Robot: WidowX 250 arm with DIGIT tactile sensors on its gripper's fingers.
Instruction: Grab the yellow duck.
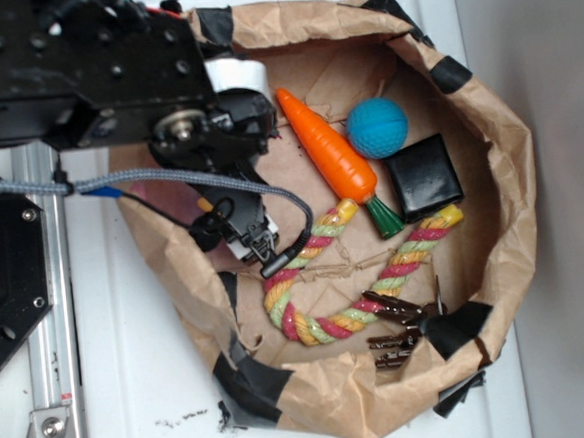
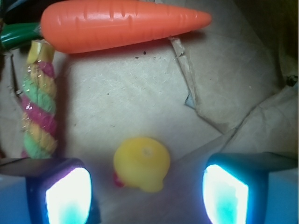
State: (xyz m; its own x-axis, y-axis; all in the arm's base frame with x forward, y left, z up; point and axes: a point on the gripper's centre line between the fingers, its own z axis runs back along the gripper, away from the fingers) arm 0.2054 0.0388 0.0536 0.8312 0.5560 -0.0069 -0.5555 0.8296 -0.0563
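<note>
Lining the work area is a crumpled brown paper bag [image 1: 499,164], its rim rolled down and patched with black tape, resting on a white table [image 1: 134,390] with a metal rail [image 1: 55,336] along one edge. From the exterior view, the bag's floor holds an orange toy carrot [image 1: 330,154] with a green top, a blue ball [image 1: 377,128] just beside it, a black square block [image 1: 423,177] near the ball, a multicoloured rope [image 1: 376,273] curved in a loop, and several dark clips [image 1: 394,322] at the rope's lower bend. The black robot arm [image 1: 112,81] reaches in from the upper left, trailing a grey braided cable [image 1: 169,177], and it hides whatever lies beneath it; the yellow duck cannot be seen in this view. The wrist view supplies what the exterior lacks: the yellow duck [image 2: 141,164] sits on the paper floor, red beak toward the left, between the two glowing fingertips [image 2: 67,196] of the gripper [image 2: 147,196], touching neither. The jaws stand wide apart, holding nothing. Beyond the duck, the carrot [image 2: 121,24] lies across the top, and one end of the rope [image 2: 39,102] runs down the left side.
</note>
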